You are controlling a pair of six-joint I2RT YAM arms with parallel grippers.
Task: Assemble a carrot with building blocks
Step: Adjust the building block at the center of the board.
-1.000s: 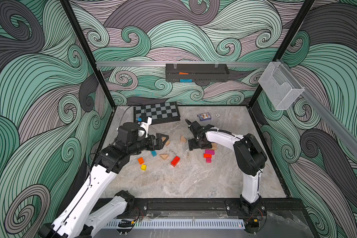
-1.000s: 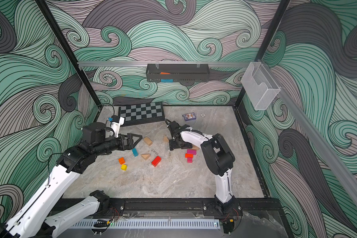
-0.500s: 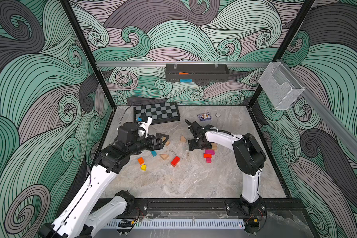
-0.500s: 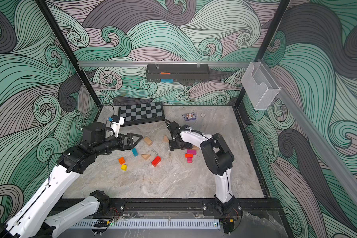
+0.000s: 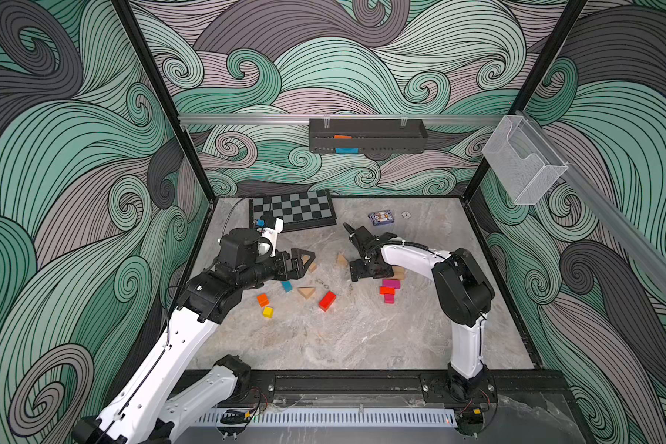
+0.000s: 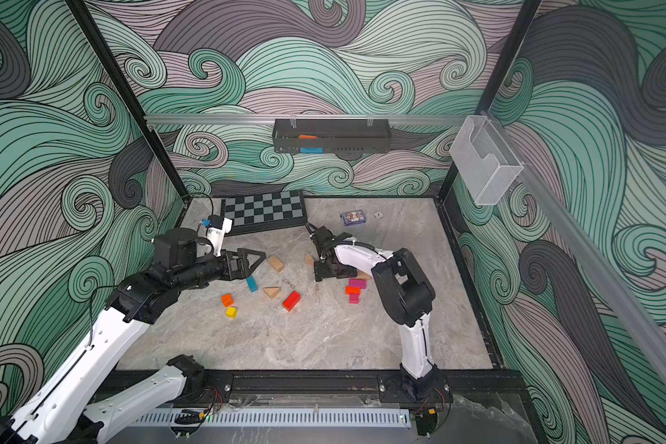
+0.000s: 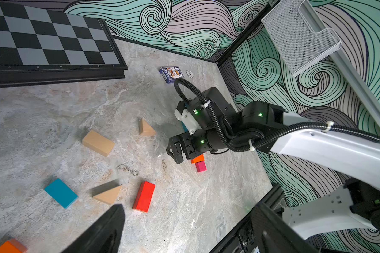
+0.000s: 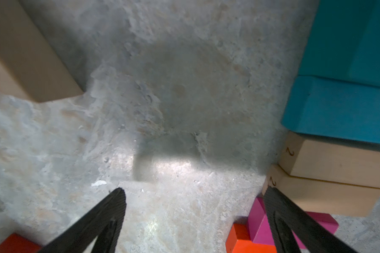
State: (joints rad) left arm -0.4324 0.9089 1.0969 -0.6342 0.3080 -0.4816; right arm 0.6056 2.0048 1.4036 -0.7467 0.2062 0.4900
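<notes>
Building blocks lie scattered on the marble table. Mid-table are a teal block (image 5: 286, 286), a tan wedge (image 5: 306, 292), a red bar (image 5: 327, 300), an orange cube (image 5: 262, 299) and a yellow cube (image 5: 268, 311). To the right, a pink bar (image 5: 391, 283) lies with orange and pink pieces beside tan bars (image 8: 338, 162) and teal blocks (image 8: 342, 87). My left gripper (image 5: 302, 261) hovers open and empty over a tan block (image 7: 98, 142). Low over bare table, my right gripper (image 8: 193, 219) is open, one finger beside the pink piece (image 8: 259, 221).
A chequered board (image 5: 293, 209) lies at the back left, with a small blue card box (image 5: 380, 217) and a round token (image 5: 405, 215) at the back right. A black shelf tray (image 5: 366, 135) and a wire basket (image 5: 523, 161) hang on the walls.
</notes>
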